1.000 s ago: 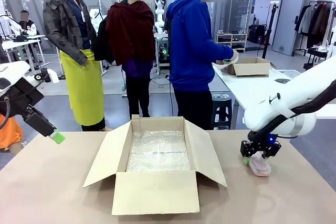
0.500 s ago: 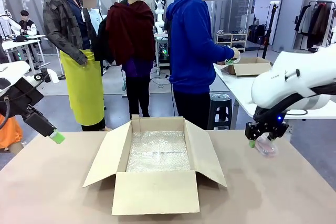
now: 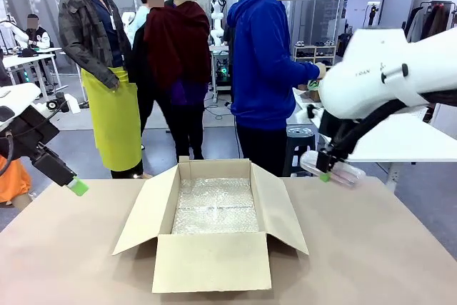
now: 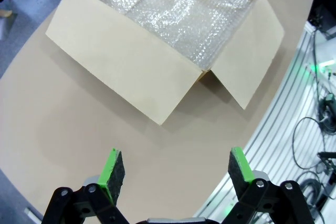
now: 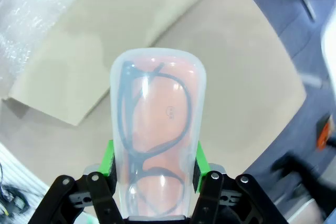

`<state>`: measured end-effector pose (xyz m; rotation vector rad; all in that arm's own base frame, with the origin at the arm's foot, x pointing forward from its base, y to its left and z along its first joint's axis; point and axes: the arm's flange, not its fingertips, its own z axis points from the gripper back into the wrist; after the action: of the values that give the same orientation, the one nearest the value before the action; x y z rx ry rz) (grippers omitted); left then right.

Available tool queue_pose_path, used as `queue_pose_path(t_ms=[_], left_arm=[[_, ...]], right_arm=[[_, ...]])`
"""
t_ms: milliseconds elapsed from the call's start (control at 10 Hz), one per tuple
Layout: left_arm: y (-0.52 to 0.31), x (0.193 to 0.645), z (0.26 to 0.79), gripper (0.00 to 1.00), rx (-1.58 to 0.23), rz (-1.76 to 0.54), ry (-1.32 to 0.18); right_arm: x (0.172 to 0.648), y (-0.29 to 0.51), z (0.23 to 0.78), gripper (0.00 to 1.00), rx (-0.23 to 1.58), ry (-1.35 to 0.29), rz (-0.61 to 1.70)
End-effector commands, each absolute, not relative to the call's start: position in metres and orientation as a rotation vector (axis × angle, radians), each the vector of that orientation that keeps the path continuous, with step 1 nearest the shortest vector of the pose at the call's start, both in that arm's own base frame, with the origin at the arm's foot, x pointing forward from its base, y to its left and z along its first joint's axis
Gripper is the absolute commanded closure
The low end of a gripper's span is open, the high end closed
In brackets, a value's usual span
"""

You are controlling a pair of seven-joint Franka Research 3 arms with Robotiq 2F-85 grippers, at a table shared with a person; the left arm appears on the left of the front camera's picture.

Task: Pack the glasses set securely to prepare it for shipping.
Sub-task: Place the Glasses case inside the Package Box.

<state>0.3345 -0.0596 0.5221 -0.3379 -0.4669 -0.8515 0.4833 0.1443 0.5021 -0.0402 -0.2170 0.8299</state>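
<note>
Front view: we recorded the right jaws pinching the pinkish case (image 3: 333, 170) across its narrow width. The case was held in the air, clear of the counter (image 3: 71, 262) and roughly level. The open cardboard box (image 3: 214, 262) stood below and to the left of these jaws, its right flap nearest them. A bubble-wrap sheet (image 3: 214, 205) lined the box floor. The right arm (image 3: 385, 76) reached in from the right, above the jaws.

Right wrist view: we observed both green pads (image 5: 108, 163) pressed against the long sides of the pinkish case (image 5: 157, 129). Most of the case projected forward beyond the fingertips. Dark eyeglass frames (image 5: 152, 119) were visible through its translucent shell. Beyond the jaws, to the upper left, lay a flap of the cardboard box (image 5: 105, 40) and a corner of the bubble-wrap sheet (image 5: 26, 3). The counter (image 5: 247, 82) lay beneath.

Left wrist view: we noted the left jaws spread wide, holding nothing, with one green pad (image 4: 111, 169) well apart from the other. The cardboard box (image 4: 131, 66) lay ahead of these jaws on the counter (image 4: 79, 145), flaps folded outward. The bubble-wrap sheet (image 4: 178, 9) was visible inside it.

In the front view, the left jaws hung at the far left, over the counter edge and well apart from the box.
</note>
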Motion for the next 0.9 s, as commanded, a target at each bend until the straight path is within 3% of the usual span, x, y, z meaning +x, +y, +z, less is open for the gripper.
queue_pose_path(t_ms=[0,400,800], left_arm=[[-0.058,0.334,0.523,0.0,-0.361,-0.861,-0.471],[-0.058,0.334,0.523,0.0,-0.361,-0.861,-0.471],[-0.058,0.334,0.523,0.0,-0.361,-0.861,-0.471]], right_arm=[[0.5,0.18,0.52,0.59,-0.054,-0.269,1.349],[0.552,0.315,0.51,0.59,-0.17,-0.21,1.56],[0.587,0.395,0.449,0.59,-0.174,-0.252,1.589]])
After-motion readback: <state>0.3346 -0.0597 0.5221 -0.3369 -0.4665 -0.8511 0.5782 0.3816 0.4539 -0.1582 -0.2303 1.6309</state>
